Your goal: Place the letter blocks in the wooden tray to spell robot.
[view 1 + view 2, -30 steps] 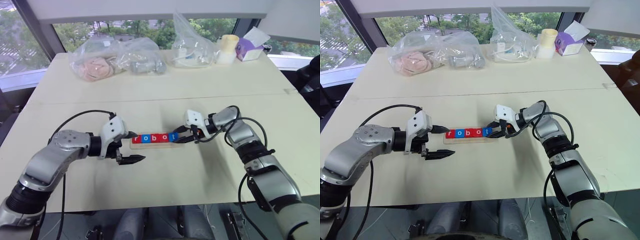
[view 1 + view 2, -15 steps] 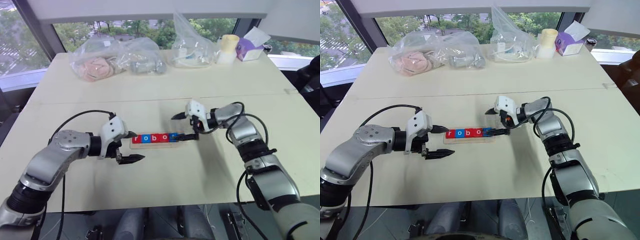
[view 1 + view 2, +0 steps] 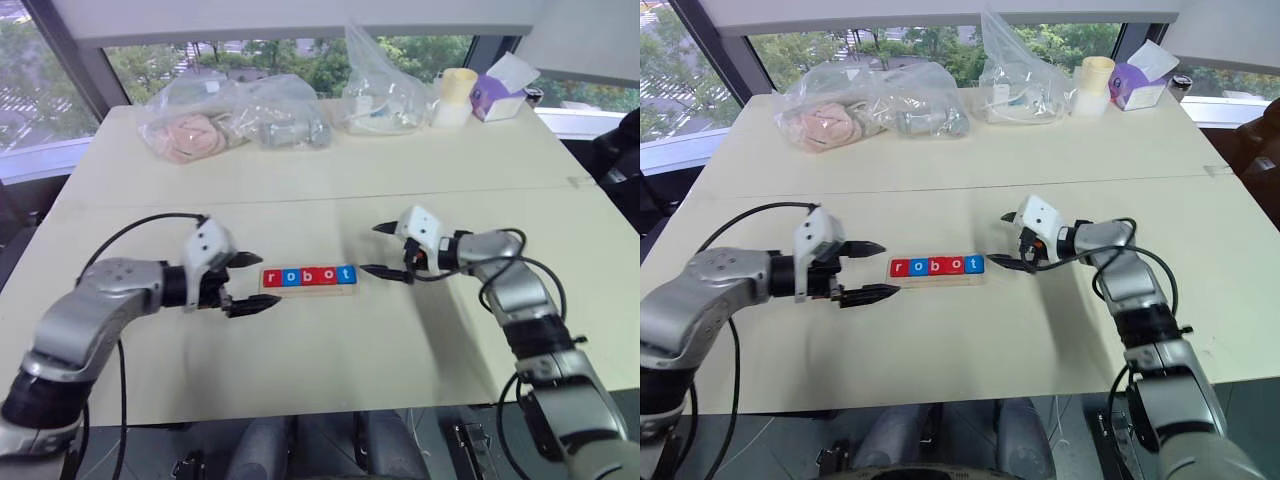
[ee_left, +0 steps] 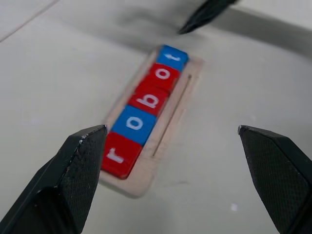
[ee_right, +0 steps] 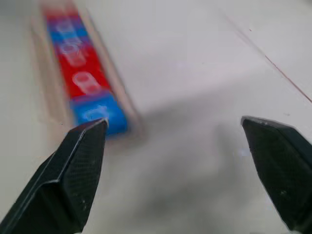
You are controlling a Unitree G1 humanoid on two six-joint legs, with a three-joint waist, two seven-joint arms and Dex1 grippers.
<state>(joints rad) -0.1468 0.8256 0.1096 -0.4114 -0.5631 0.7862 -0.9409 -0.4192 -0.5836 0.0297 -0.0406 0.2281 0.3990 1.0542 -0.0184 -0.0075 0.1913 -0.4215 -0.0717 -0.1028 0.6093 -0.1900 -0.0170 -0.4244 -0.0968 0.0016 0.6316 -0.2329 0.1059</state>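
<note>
Spanning both head views, the pale counter [image 3: 330, 190] carries everything, with a seam running across it beyond the arms. Along its far edge sit clear plastic bags [image 3: 235, 118] with soft contents, another clear bag [image 3: 385, 95], a cream cup [image 3: 455, 95] and a purple tissue box [image 3: 497, 98].

Nearer, the left tool [image 3: 247, 283] hangs just beside the left end of the wooden tray [image 3: 308, 288], its two black fingers [image 4: 68, 180] spread wide and gripping nothing; the tray lies ahead of them in the left wrist view. The right tool [image 3: 388, 250] hovers just off the tray's right end, its fingers [image 5: 73, 175] likewise wide apart and empty, clear of the blocks.

The wooden tray lies flat on the counter between the two tools, its long side running left to right. In its slot the letter blocks [image 3: 308, 276] sit in one row, edge to edge: red r [image 4: 119, 153], blue o [image 4: 134, 122], red b [image 4: 148, 99], red o [image 4: 163, 75] and blue t [image 4: 172, 56], reading "robot". A strip of bare wood shows along the row's near side.
</note>
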